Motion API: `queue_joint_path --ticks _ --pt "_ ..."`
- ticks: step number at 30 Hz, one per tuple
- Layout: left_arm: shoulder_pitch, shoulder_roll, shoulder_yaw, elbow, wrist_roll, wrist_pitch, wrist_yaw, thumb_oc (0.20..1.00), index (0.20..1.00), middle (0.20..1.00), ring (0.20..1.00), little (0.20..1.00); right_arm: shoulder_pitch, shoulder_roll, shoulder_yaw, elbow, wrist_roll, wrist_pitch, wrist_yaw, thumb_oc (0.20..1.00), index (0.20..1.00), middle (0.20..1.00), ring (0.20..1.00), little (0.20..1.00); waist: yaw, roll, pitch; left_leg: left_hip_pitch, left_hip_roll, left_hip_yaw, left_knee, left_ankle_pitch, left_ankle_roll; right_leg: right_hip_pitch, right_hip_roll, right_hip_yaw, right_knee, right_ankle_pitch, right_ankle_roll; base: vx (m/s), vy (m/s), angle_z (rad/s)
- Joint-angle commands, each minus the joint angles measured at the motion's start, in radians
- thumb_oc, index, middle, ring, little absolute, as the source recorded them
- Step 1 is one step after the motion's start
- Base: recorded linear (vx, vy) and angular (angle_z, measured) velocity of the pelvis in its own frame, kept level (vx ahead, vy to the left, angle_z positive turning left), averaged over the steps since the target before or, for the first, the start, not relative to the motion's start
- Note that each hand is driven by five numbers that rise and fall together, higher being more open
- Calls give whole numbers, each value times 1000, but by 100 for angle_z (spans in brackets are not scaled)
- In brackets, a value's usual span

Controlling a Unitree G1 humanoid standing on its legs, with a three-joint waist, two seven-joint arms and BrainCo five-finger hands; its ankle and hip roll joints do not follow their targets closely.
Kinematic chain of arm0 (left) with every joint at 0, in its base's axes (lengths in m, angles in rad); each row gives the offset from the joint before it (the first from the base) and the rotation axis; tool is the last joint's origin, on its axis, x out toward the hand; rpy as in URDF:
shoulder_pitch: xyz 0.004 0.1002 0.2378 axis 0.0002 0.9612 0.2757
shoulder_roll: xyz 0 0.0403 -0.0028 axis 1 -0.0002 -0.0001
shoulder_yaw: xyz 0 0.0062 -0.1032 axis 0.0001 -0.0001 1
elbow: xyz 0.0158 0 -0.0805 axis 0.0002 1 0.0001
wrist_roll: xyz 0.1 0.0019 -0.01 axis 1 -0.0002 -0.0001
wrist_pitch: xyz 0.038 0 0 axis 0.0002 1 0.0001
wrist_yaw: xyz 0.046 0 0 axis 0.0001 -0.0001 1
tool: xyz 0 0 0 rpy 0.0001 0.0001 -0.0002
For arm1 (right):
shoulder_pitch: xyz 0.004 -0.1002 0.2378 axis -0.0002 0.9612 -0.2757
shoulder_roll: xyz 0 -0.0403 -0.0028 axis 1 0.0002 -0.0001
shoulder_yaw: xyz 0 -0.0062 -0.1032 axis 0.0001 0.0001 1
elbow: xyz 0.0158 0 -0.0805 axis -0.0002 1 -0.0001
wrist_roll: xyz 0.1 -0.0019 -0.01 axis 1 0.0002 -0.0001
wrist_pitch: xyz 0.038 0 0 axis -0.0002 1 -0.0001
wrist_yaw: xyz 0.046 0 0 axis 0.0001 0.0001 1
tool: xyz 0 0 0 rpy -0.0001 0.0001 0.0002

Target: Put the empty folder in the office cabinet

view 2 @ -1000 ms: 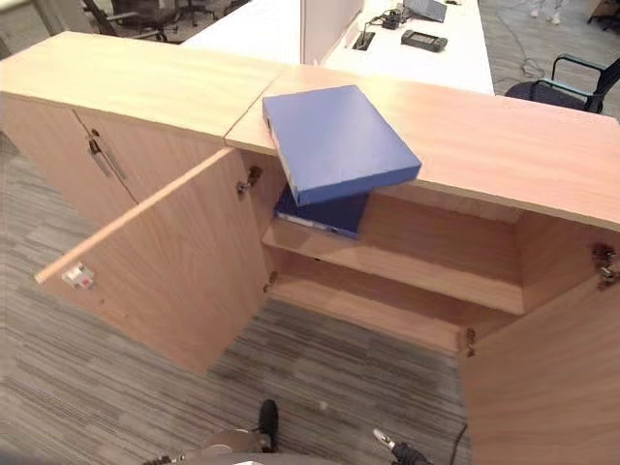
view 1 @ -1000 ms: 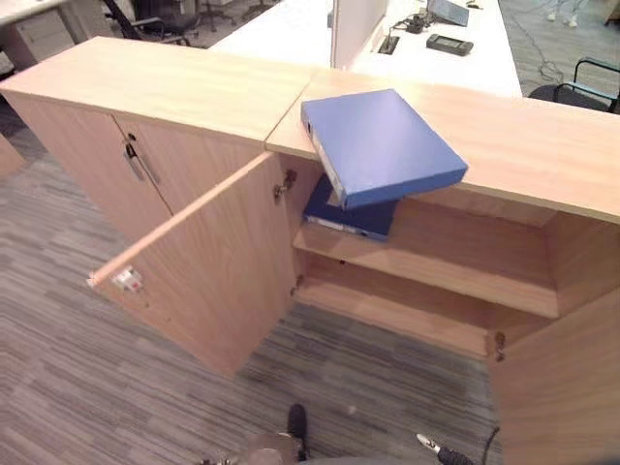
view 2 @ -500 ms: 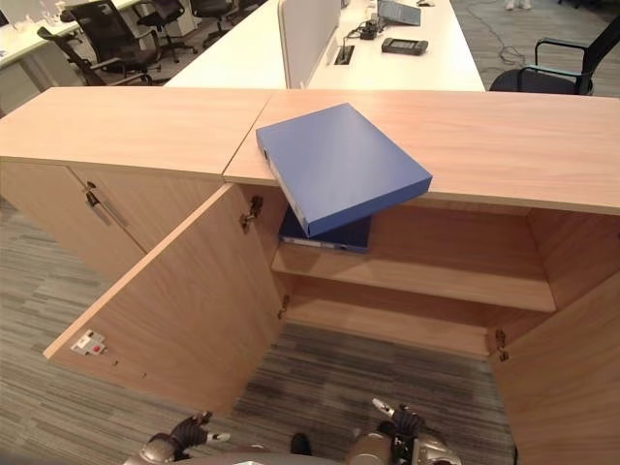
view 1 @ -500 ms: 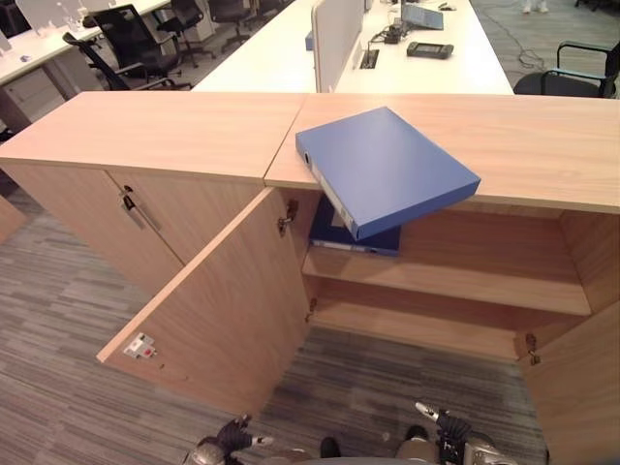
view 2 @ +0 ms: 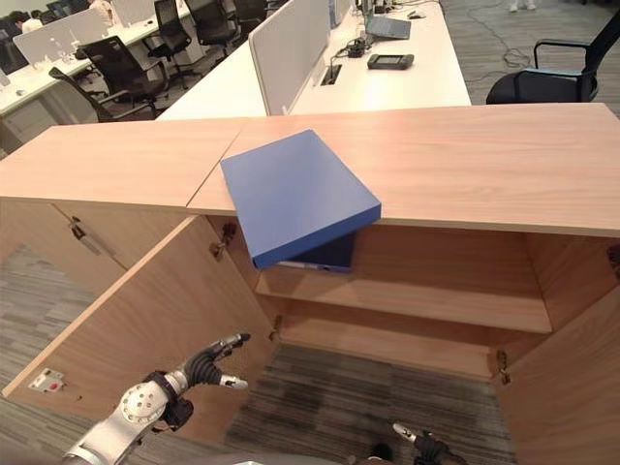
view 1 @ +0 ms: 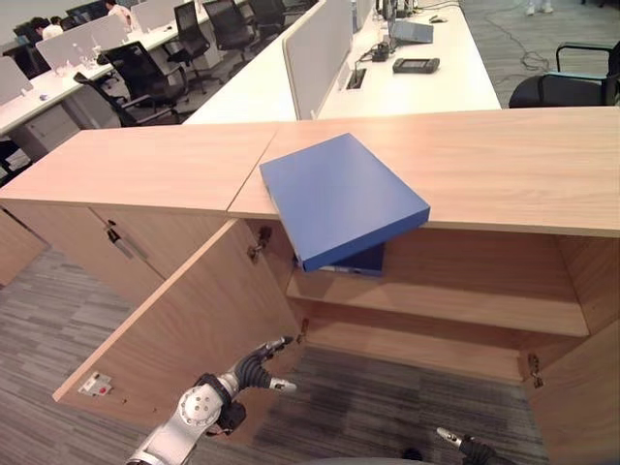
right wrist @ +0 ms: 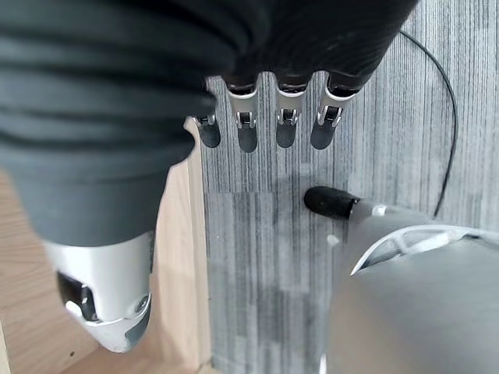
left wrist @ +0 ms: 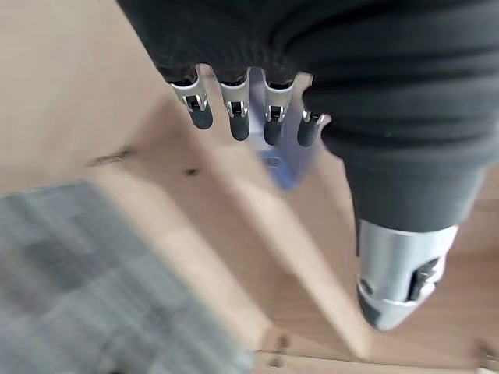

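Folder [view 1: 339, 199]: blue, lying flat on the cabinet top [view 1: 504, 160], one corner overhanging the front edge above the open compartment.
Left hand [view 1: 254, 366]: fingers straight and apart, empty, low before the open door [view 1: 184, 334], folder well above its fingertips.
Right hand [right wrist: 265, 117]: fingers straight, empty, over carpet [right wrist: 374, 164].
Shelf [view 1: 455, 310]: free right of a second blue folder [view 1: 360, 260].

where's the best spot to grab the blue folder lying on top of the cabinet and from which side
Probably the near corner of the blue folder, which overhangs the front edge of the cabinet top above the open compartment. Coming from the front, fingers can go under the overhang and the thumb on the flat cover. The left hand is open, low by the open door; the right hand is open too.
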Motion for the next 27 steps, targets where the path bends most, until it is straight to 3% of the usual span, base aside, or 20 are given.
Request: queue_joint_path --ticks 1,5,6,8,9,12,17,21,27 --pt "-35 84 100 -185 -123 -62 10 1000 1000 1000 1000 1000 -36 51 -7 23 10 -9 22 1000 1000 1000 1000 1000 1 -69 19 -55 16 -18 27 1 -38 36 -38 24 44 -110 69 29 -146 -3" --pt "-30 99 156 -217 -116 -48 25 1000 1000 1000 1000 1000 -32 43 -8 15 7 -4 30 1000 1000 1000 1000 1000 3 -72 36 -101 40 -30 122 -13 -56 35 -25 16 60 -135 48 -27 -153 2" --pt "-23 104 182 -214 -95 -31 28 1000 1000 1000 1000 1000 -35 31 -20 11 12 0 31 1000 1000 1000 1000 1000 13 -80 58 -151 40 -40 218 -20 -66 39 -28 9 70 -148 31 -73 -121 11" --pt "-16 106 197 -205 -71 -27 33 1000 1000 1000 1000 1000 -36 26 -23 10 12 3 31 1000 1000 1000 1000 1000 16 -80 63 -170 38 -47 248 -29 -66 41 -28 0 73 -154 25 -56 -56 24" --pt "-4 100 225 -190 -23 -18 45 1000 1000 1000 1000 1000 -42 14 -34 4 13 5 25 1000 1000 1000 1000 1000 34 -87 80 -237 24 -70 279 -8 -69 50 -34 -10 66 -156 24 -40 -12 21" --pt "23 94 268 -202 -12 -12 34 1000 1000 1000 1000 1000 -47 -1 -45 -4 8 8 24 1000 1000 1000 1000 1000 50 -93 81 -303 10 -94 233 34 -68 44 -33 -10 58 -146 34 1 15 19" --pt "77 129 298 -300 -97 -21 -15 1000 1000 1000 1000 1000 -15 -2 -61 15 -3 7 35 1000 1000 1000 1000 1000 48 -74 52 -228 2 -97 121 57 -59 65 -17 9 40 -142 40 75 63 -8" --pt "144 268 389 -387 -121 -29 -54 1000 1000 1000 1000 1000 20 11 -62 37 -20 14 59 1000 1000 1000 1000 1000 47 -70 32 -130 -3 -75 36 60 -52 99 -7 27 11 -135 45 96 73 -28" --pt "210 266 512 -453 -146 -58 -17 1000 1000 1000 1000 1000 37 37 -55 33 -5 10 76 1000 1000 1000 1000 1000 61 -83 24 -95 -8 -72 11 47 -42 107 -9 44 8 -133 54 32 26 -3"
